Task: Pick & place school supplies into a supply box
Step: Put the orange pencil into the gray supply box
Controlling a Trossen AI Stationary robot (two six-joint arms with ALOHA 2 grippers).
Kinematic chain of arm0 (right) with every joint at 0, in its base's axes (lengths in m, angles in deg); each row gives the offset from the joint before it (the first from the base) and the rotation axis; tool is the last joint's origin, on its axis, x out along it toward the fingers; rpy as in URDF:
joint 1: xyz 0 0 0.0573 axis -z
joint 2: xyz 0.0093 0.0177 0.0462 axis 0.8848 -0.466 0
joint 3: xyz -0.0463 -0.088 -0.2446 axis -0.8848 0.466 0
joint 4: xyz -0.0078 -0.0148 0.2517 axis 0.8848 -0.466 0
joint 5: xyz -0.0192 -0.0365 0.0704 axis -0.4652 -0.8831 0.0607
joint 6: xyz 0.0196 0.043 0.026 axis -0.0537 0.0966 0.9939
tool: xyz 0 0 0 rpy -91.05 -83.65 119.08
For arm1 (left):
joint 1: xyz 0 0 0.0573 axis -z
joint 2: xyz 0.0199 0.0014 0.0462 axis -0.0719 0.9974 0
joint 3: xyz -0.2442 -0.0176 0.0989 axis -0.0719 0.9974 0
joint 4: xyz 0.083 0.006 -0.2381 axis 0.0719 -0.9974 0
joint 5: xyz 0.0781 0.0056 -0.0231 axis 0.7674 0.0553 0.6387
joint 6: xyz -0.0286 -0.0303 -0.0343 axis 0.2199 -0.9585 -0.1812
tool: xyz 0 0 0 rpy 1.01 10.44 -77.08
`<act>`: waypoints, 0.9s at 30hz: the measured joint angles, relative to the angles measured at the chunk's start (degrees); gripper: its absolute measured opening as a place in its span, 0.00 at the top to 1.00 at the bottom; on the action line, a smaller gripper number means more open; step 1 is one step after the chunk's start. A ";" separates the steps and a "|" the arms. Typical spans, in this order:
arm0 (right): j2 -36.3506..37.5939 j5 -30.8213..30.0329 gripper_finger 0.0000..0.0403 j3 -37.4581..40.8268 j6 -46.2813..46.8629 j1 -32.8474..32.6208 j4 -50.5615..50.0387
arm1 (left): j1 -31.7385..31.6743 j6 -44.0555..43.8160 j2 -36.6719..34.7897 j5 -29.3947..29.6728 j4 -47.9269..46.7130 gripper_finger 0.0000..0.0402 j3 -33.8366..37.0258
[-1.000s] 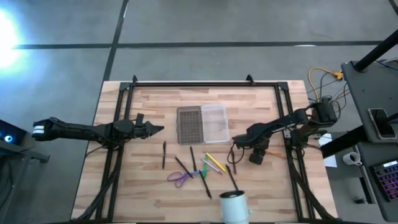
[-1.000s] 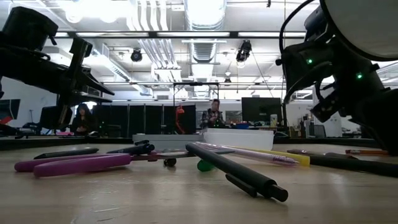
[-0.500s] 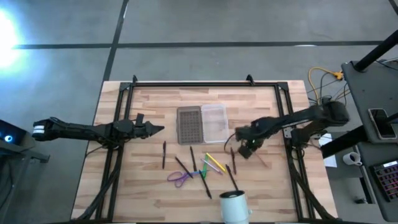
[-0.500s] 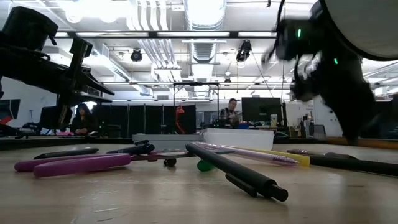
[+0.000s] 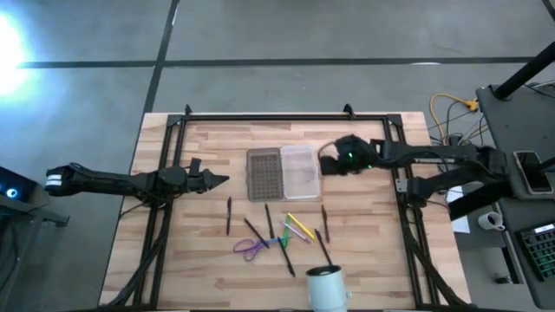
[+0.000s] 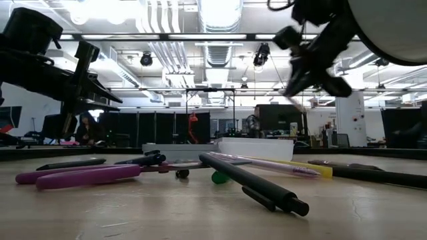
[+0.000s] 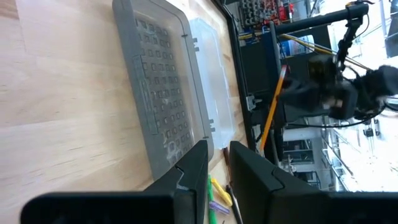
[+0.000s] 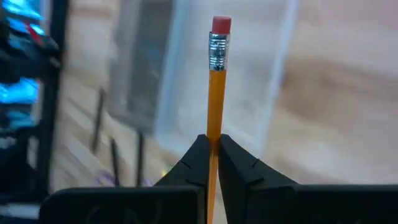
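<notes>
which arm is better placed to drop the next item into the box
The right. Its gripper is shut on an orange pencil and is beside the supply box. The left gripper holds nothing and sits off to the box's other side.

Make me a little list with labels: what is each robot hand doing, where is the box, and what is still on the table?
right gripper: shut on an orange pencil, up beside the box
left gripper: waiting over the table's left side, holding nothing
box: open, middle of the table
still on the table: purple scissors, pens and markers, white cup
</notes>
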 joint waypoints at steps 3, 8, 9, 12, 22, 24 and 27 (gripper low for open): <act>-5.01 2.92 0.98 -0.50 -2.31 3.82 8.99 | -0.01 0.00 0.00 0.00 0.01 0.87 -0.01; -17.07 7.03 0.98 -7.12 -8.57 7.34 11.52 | 0.01 0.00 0.02 0.00 0.18 0.87 -0.28; -19.46 8.21 0.98 -9.16 -10.26 7.57 11.54 | 0.00 0.00 0.00 0.00 0.22 0.87 -0.28; -26.11 9.33 0.98 -15.65 -14.94 7.84 8.28 | -0.01 0.00 0.00 0.00 0.41 0.87 -0.31; -38.71 15.53 0.98 -26.77 -14.86 10.04 -0.01 | 0.01 -0.01 0.00 0.00 0.84 0.87 -0.31; -40.30 17.19 0.98 -27.55 -13.20 10.45 0.05 | 0.01 -0.02 0.00 0.00 0.90 0.87 -0.33; -42.65 18.30 0.98 -28.79 -11.14 10.57 -0.25 | 0.01 -0.02 0.00 0.00 0.87 0.87 -0.33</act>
